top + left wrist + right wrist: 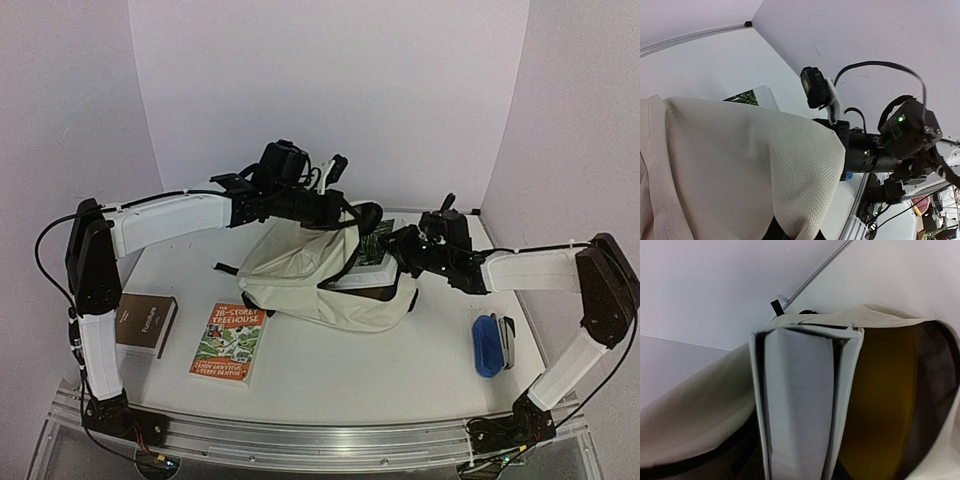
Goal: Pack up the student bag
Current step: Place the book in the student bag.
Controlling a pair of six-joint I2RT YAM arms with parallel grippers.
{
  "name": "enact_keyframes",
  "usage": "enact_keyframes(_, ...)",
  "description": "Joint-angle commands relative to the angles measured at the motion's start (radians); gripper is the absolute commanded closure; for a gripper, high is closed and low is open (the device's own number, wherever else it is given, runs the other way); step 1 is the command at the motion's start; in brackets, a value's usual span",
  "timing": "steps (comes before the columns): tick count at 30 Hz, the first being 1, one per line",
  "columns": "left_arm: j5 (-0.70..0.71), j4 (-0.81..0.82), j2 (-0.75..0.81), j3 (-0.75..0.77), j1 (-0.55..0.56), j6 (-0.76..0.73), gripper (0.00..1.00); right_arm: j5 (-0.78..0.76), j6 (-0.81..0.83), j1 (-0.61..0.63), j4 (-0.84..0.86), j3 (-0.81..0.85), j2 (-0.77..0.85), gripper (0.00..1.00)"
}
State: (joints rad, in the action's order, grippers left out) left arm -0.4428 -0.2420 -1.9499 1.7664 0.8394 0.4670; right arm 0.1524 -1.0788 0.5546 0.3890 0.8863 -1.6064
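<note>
White table, pale lilac walls. My left claw is pinching the lifted rim of the student bag, which sags beneath it. Right claw: I cannot tell its spread. A green-covered book fills the bag's mouth directly ahead of it. A blue case lies well behind it.

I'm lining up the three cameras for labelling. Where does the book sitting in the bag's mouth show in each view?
Top external: the book lies right of centre, in the bag's open mouth, green cover up.
Left wrist: only a sliver of the book shows above the fabric, left of centre.
Right wrist: the book fills the centre, page edge towards the camera.
Shared landmark: the cream bag.
</note>
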Motion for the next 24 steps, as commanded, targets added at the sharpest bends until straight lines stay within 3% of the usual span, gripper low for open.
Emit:
enact_keyframes(1,-0.058,0.141,0.049,0.035,0.011,0.026,1.0,-0.056,-0.004,0.016,0.127,0.049,-0.104,0.6)
enact_keyframes(3,-0.037,0.14,0.066,0.019,0.005,0.029,1.0,-0.076,0.023,0.017,0.08,0.066,-0.114,0.56)
enact_keyframes(8,0.01,0.139,0.101,-0.036,-0.03,0.068,1.0,-0.152,0.111,0.017,-0.096,0.085,-0.073,0.31)
enact_keyframes(11,0.003,0.157,0.106,-0.06,-0.055,0.096,1.0,-0.182,0.147,0.016,-0.171,0.085,-0.04,0.22)
enact_keyframes(15,-0.001,0.163,0.106,-0.062,-0.068,0.102,1.0,-0.208,0.166,0.016,-0.241,0.064,0.001,0.15)
enact_keyframes(24,-0.016,0.124,0.111,-0.054,-0.088,0.104,1.0,-0.146,0.149,0.016,-0.318,-0.01,0.038,0.15)
